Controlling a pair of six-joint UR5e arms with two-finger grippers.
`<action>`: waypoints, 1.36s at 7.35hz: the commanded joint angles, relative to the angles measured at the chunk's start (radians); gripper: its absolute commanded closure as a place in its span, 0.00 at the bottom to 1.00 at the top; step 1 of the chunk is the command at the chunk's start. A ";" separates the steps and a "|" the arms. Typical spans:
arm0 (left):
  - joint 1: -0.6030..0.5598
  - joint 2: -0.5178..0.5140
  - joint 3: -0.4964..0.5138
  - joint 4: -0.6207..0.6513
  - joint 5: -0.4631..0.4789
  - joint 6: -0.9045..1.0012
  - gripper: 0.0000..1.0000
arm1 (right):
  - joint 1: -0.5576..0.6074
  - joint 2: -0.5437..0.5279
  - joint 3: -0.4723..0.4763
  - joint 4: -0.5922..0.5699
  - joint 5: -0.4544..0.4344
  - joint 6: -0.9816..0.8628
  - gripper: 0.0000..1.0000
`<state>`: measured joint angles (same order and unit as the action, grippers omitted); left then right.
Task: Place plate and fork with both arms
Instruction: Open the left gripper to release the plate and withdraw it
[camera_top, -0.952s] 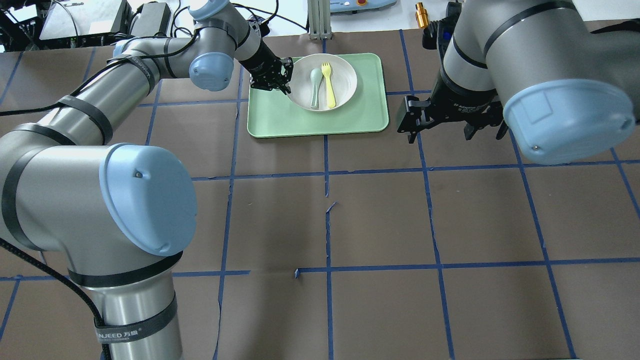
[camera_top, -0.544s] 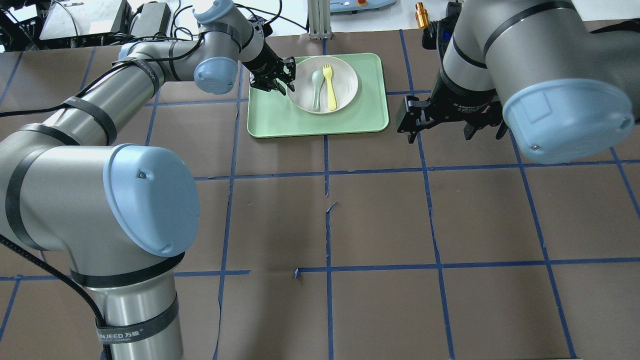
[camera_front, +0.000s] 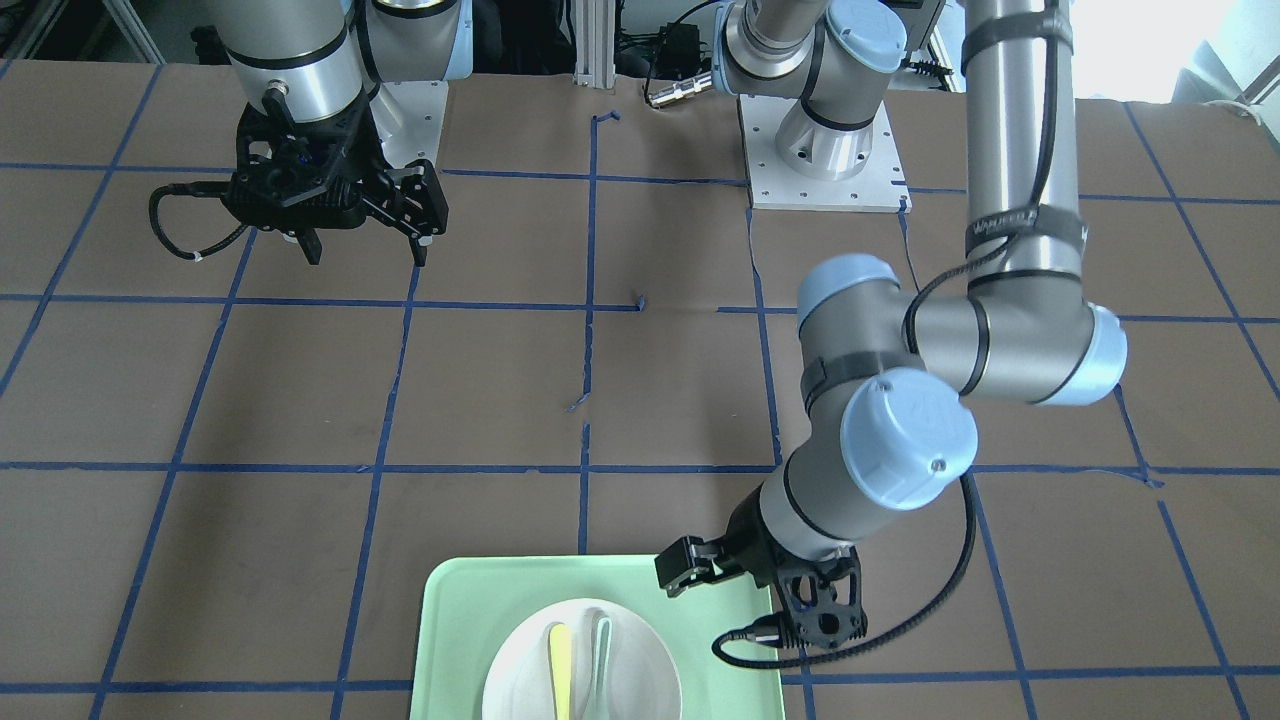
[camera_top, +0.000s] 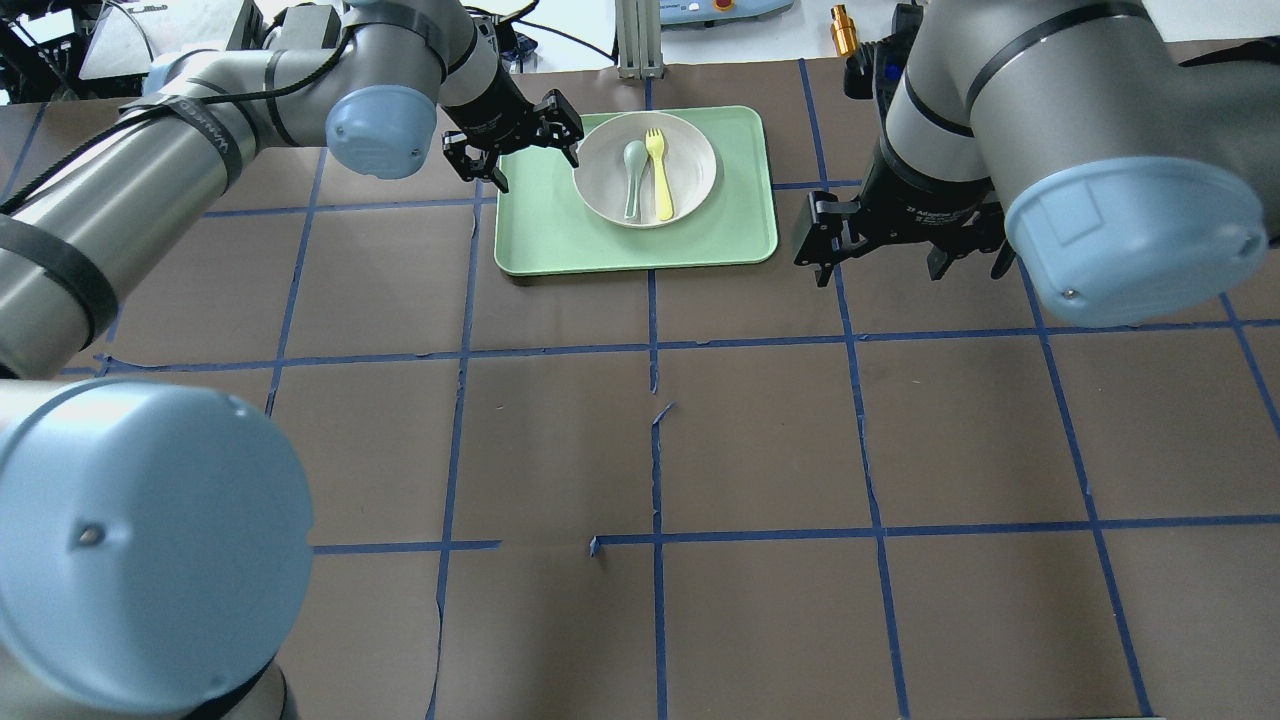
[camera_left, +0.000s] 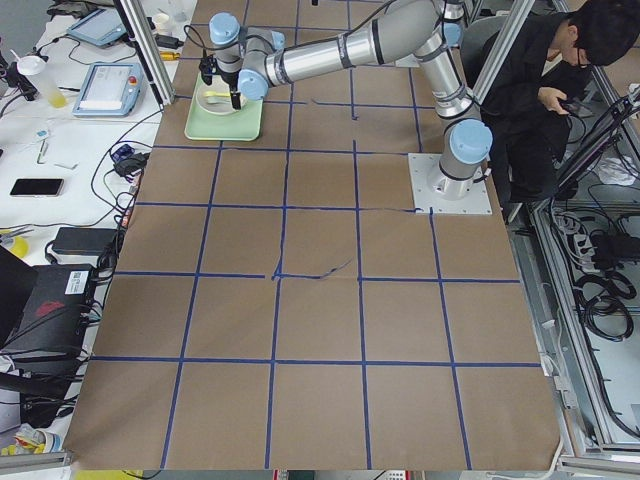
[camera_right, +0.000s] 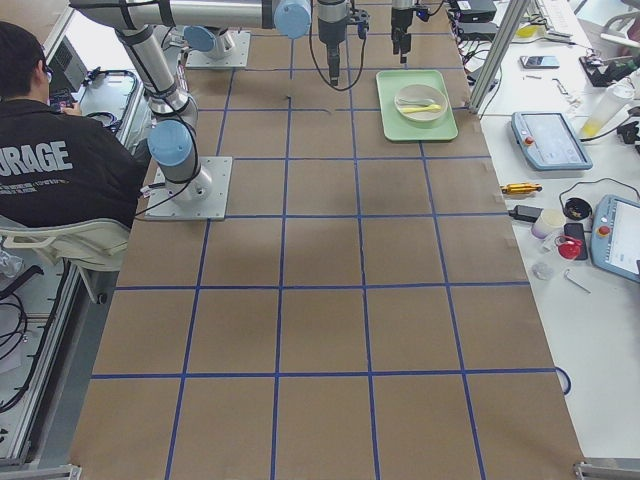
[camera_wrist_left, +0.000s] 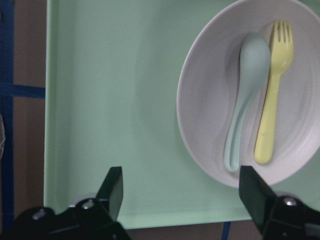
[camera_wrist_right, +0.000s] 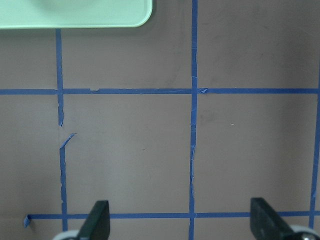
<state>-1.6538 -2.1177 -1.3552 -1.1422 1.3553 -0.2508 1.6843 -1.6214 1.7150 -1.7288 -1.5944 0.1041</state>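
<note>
Sitting on the tray: the plate (camera_top: 692, 160) is on the mint-green tray (camera_top: 560, 240). In the overhead view it is close to the tray's 12 o'clock edge.
Fork: the yellow fork (camera_top: 659, 175) lies inside the plate, with its teeth pointing to 12 o'clock.
Spoon: the grey-green spoon (camera_top: 632, 180) lies in the plate too, right beside the fork at the fork's 9 o'clock.
Tray spot: it is at the 12 o'clock end of the brown table (camera_top: 760, 440), which has blue tape lines (camera_top: 870, 500) on it.
Left gripper: the left gripper (camera_top: 537, 170) is at the plate's 9 o'clock, over the tray. Its fingers are spread wide with nothing between them. One fingertip looks just beside the plate's rim from overhead, but it is well above the plate and does not touch it.
Right gripper: the right gripper (camera_top: 878, 272) is at the tray's 3 o'clock, off the tray and over the table. Its fingers are wide apart and hold nothing.
</note>
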 joint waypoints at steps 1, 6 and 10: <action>-0.058 0.219 -0.099 -0.158 0.111 -0.013 0.00 | 0.000 0.000 0.002 0.000 0.001 0.000 0.00; -0.057 0.599 -0.355 -0.307 0.209 -0.007 0.00 | 0.000 0.003 -0.003 -0.002 -0.001 0.000 0.00; -0.050 0.630 -0.374 -0.311 0.220 0.004 0.00 | 0.002 0.075 -0.062 -0.011 0.004 -0.001 0.00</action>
<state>-1.7049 -1.4905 -1.7283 -1.4530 1.5737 -0.2515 1.6846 -1.5966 1.6924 -1.7354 -1.5927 0.1028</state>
